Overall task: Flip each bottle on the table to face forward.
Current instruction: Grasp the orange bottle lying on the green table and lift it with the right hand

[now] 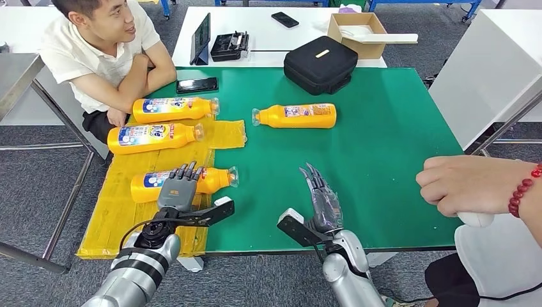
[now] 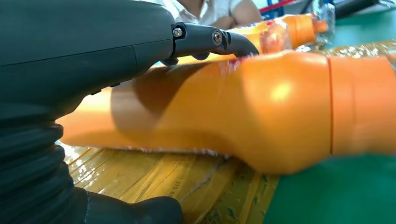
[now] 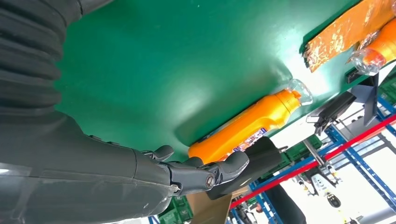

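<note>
Four orange bottles lie on their sides. The nearest bottle (image 1: 214, 180) lies on the yellow mat (image 1: 118, 211) with its cap toward the right. My left hand (image 1: 179, 188) rests on it with fingers stretched across its top. In the left wrist view one finger (image 2: 210, 39) touches the top of this bottle (image 2: 261, 112), and the thumb lies low beside it. Two more bottles (image 1: 150, 137) (image 1: 172, 109) lie farther back on the mat. The fourth bottle (image 1: 297, 116) (image 3: 247, 128) lies on the green table (image 1: 383, 160). My right hand (image 1: 323, 201) (image 3: 187, 175) hovers open and holds nothing.
A person sits at the far left corner with arms on the table beside a black phone (image 1: 197, 85). A black case (image 1: 319, 62) stands at the back edge. Another person's hand (image 1: 473, 185) grips a white object at the right edge.
</note>
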Robot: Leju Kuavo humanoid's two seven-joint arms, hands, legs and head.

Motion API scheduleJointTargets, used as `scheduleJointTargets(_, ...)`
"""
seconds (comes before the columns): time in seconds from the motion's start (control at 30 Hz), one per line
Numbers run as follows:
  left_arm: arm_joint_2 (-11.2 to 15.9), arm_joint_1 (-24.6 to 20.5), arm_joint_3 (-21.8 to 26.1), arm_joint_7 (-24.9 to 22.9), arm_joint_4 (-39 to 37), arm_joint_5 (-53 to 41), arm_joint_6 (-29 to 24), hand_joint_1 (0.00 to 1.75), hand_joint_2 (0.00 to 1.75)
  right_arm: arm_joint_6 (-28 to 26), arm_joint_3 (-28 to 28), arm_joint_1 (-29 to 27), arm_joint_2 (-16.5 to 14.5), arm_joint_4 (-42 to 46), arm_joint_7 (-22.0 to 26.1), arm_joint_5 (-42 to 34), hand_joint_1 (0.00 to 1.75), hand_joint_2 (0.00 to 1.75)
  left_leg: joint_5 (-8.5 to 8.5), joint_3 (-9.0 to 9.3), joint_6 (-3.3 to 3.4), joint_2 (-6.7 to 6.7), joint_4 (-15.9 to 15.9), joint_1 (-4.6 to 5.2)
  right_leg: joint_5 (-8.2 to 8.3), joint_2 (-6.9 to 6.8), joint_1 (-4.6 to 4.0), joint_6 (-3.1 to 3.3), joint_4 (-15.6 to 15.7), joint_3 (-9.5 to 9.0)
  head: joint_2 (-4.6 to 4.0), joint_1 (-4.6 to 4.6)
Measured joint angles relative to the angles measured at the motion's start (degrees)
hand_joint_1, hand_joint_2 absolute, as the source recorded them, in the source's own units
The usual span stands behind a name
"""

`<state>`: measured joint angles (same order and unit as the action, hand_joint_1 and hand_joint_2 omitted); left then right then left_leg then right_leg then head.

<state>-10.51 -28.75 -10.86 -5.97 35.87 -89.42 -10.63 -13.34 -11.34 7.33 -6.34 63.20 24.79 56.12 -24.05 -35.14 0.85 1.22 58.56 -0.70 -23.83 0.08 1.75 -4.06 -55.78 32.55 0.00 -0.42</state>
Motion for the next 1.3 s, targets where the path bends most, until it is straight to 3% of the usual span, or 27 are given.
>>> scheduleJointTargets(0.3,-0.1,-3.2,1.3,3.6,-4.9,0.0,3.2,0.0,1.75,-0.8,0.2,2.2,0.4,-3.6,1.4,-0.9,0.0,1.75,0.02,0.38,-0.02,0.09,0.0,0.01,-0.06,-0.1,0.0,0.05,0.0,-0.37,0.0,0.01)
scheduleJointTargets(0.57,-0.9,-1.7,1.4,5.0,-3.7,0.0,-3.2,0.0,1.75,-1.1,0.4,2.0,0.6,-4.3,0.8,-0.7,0.0,1.75,0.01,0.39,-0.02,0.12,0.0,0.01,-0.06,-0.13,0.0,0.03,0.0,0.09,0.0,0.01)
scheduleJointTargets(1.03,-3.9,10.0,-1.4,10.7,15.5,1.2,-7.2,0.0,1.75,-1.0,1.6,-1.1,0.6,-1.9,-1.0,1.4,0.0,1.75,0.15,-0.94,0.02,-0.02,0.0,0.01,0.21,-0.1,0.01,-0.01,0.0,0.94,0.0,0.0)
scheduleJointTargets(1.3,-4.4,17.5,-6.1,16.7,32.4,10.5,-10.1,0.0,1.75,-0.7,1.7,-4.0,0.6,2.2,-2.5,2.5,0.0,1.75,0.13,-1.23,0.02,-0.04,0.0,0.0,0.2,-0.08,0.01,0.0,0.0,1.25,0.0,0.0)
